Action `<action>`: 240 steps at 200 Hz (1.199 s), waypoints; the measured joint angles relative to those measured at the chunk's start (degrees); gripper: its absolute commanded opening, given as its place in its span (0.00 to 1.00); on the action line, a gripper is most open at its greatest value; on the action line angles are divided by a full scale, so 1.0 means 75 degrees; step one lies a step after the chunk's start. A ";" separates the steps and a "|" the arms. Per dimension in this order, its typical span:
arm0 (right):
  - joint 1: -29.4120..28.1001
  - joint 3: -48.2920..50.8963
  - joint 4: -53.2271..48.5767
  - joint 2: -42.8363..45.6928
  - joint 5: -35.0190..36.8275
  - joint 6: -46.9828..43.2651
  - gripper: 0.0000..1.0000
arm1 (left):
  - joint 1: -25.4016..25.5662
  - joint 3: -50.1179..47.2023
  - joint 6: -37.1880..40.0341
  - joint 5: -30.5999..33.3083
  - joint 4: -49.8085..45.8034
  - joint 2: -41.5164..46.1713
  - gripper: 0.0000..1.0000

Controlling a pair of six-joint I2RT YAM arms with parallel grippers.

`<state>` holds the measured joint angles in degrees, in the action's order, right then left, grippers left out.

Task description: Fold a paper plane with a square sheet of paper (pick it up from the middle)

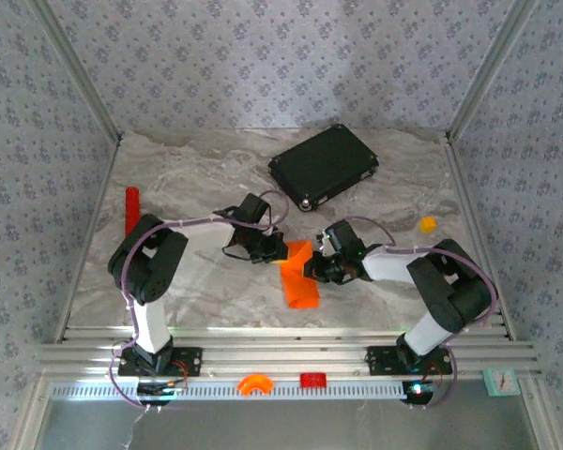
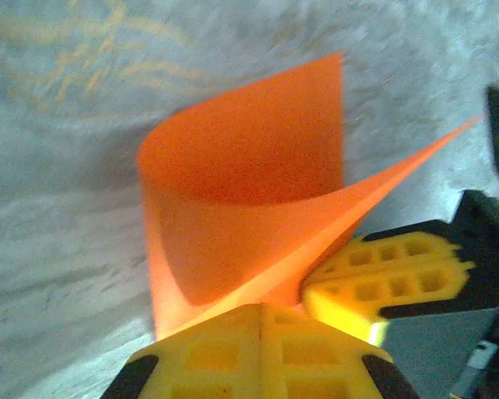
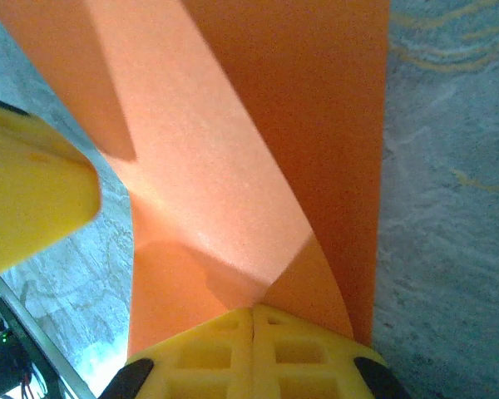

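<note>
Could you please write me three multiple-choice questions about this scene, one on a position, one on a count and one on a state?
1. Where is the black flat case relative to the orange paper sheet?
A. in front of it
B. farther back on the table
C. underneath it

2. How many arms have their fingers shut on the sheet?
A. none
B. one
C. two

3. What state is the sheet in?
A. flat and unfolded
B. bent and curling up
C. torn in two

Answers:
1 B: in the top view the case lies beyond the sheet.
2 C: the left arm's fingers and the right arm's fingers each pinch it.
3 B: the left wrist view shows it curving upward.
</note>
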<state>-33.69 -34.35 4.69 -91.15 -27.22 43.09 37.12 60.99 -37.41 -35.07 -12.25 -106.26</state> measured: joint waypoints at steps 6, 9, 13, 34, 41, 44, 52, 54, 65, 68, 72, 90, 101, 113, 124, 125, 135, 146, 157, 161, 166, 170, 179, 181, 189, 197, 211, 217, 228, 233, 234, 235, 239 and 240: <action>0.0000 0.0000 0.0000 0.0000 0.0000 0.0000 0.00 | -0.0006 0.0041 0.0015 0.0000 0.0009 -0.0015 0.00; 0.0000 0.0000 0.0003 0.0000 0.0000 0.0000 0.00 | -0.0009 0.0058 0.0017 0.0000 0.0017 -0.0029 0.00; 0.0000 0.0000 0.0000 0.0000 0.0000 0.0000 0.00 | -0.0023 0.0067 0.0023 0.0000 0.0032 -0.0055 0.00; 0.0000 0.0003 0.0000 0.0000 0.0000 0.0003 0.00 | -0.0105 0.0076 0.0073 0.0023 0.0047 -0.0321 0.00; 0.0000 0.0003 0.0000 0.0000 0.0000 0.0003 0.00 | -0.0157 0.0073 0.0082 0.0058 0.0052 -0.0437 0.00; 0.0000 0.0003 0.0000 0.0000 0.0000 0.0003 0.00 | -0.0187 0.0073 0.0096 0.0061 0.0052 -0.0484 0.00; 0.0000 0.0003 0.0003 0.0000 0.0000 0.0006 0.00 | -0.0268 0.0058 0.0114 -0.0012 0.0082 -0.0586 0.00; 0.0000 0.0003 0.0003 0.0000 0.0000 0.0006 0.00 | -0.0297 0.0058 0.0111 -0.0055 0.0096 -0.0592 0.00; -0.0006 0.0003 0.0009 0.0000 0.0009 0.0026 0.00 | -0.0356 0.0055 0.0131 -0.0079 0.0114 -0.0595 0.00; -0.0009 0.0003 0.0009 0.0003 0.0015 0.0026 0.00 | -0.0367 0.0055 0.0131 -0.0082 0.0114 -0.0595 0.00; -0.0012 0.0003 0.0009 0.0006 0.0023 0.0029 0.00 | -0.0385 0.0055 0.0131 -0.0085 0.0111 -0.0595 0.00; -0.0029 0.0006 0.0009 0.0009 0.0055 0.0055 0.00 | -0.0449 0.0055 0.0131 -0.0085 0.0102 -0.0592 0.00; -0.0029 0.0009 0.0012 0.0015 0.0058 0.0061 0.00 | -0.0487 0.0055 0.0131 -0.0073 0.0079 -0.0571 0.00; -0.0029 0.0009 0.0012 0.0015 0.0058 0.0082 0.00 | -0.0516 0.0055 0.0131 0.0017 0.0035 -0.0501 0.00; -0.0029 0.0009 0.0012 0.0015 0.0058 0.0085 0.00 | -0.0536 0.0055 0.0134 0.0099 0.0029 -0.0411 0.00; -0.0029 0.0009 0.0012 0.0015 0.0058 0.0085 0.00 | -0.0536 0.0055 0.0134 0.0102 0.0032 -0.0399 0.00; -0.0029 0.0009 0.0012 0.0015 0.0058 0.0087 0.00 | -0.0551 0.0055 0.0137 0.0114 0.0076 -0.0274 0.00; -0.0029 0.0009 0.0015 0.0015 0.0058 0.0087 0.00 | -0.0545 0.0047 0.0154 0.0055 0.0187 -0.0128 0.00; -0.0029 0.0009 0.0015 0.0015 0.0058 0.0090 0.00 | -0.0513 0.0041 0.0169 -0.0073 0.0344 -0.0020 0.00; -0.0029 0.0009 0.0015 0.0012 0.0058 0.0096 0.00 | -0.0495 0.0041 0.0181 -0.0117 0.0399 0.0000 0.00; -0.0029 0.0009 0.0015 0.0012 0.0055 0.0114 0.00 | -0.0475 0.0041 0.0192 -0.0189 0.0472 0.0006 0.00; -0.0029 0.0009 0.0017 0.0012 0.0055 0.0117 0.00 | -0.0455 0.0041 0.0192 -0.0227 0.0525 0.0006 0.00; -0.0029 0.0009 0.0017 0.0012 0.0055 0.0119 0.00 | -0.0425 0.0041 0.0207 -0.0329 0.0600 -0.0012 0.00; -0.0029 0.0009 0.0017 0.0012 0.0055 0.0119 0.00 | -0.0417 0.0041 0.0213 -0.0361 0.0618 -0.0029 0.00; -0.0029 0.0009 0.0020 0.0009 0.0055 0.0134 0.00 | -0.0385 0.0041 0.0224 -0.0443 0.0676 -0.0076 0.00; -0.0029 0.0009 0.0026 0.0003 0.0055 0.0140 0.00 | -0.0370 0.0041 0.0245 -0.0510 0.0729 -0.0157 0.00; -0.0029 0.0009 0.0035 -0.0003 0.0052 0.0140 0.00 | -0.0347 0.0055 0.0271 -0.0548 0.0755 -0.0358 0.00; -0.0029 0.0009 0.0035 -0.0003 0.0052 0.0140 0.00 | -0.0347 0.0070 0.0280 -0.0551 0.0749 -0.0478 0.00; -0.0029 0.0009 0.0035 -0.0003 0.0052 0.0143 0.00 | -0.0350 0.0111 0.0315 -0.0527 0.0740 -0.0726 0.00; -0.0029 0.0009 0.0035 -0.0003 0.0052 0.0143 0.00 | -0.0350 0.0114 0.0326 -0.0507 0.0743 -0.0799 0.00; -0.0029 0.0009 0.0035 -0.0003 0.0052 0.0143 0.00 | -0.0353 0.0117 0.0329 -0.0493 0.0746 -0.0828 0.00; -0.0029 0.0009 0.0038 -0.0003 0.0052 0.0143 0.00 | -0.0356 0.0117 0.0326 -0.0487 0.0743 -0.0839 0.00; -0.0029 0.0009 0.0038 -0.0003 0.0052 0.0143 0.00 | -0.0370 0.0119 0.0326 -0.0545 0.0752 -0.0874 0.00; -0.0029 0.0009 0.0038 -0.0003 0.0052 0.0143 0.00 | -0.0382 0.0128 0.0335 -0.0536 0.0752 -0.0889 0.00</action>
<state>-33.91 -34.28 4.97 -91.18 -26.83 44.16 34.26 61.95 -34.89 -39.09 -6.61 -112.92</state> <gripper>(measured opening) 0.053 0.064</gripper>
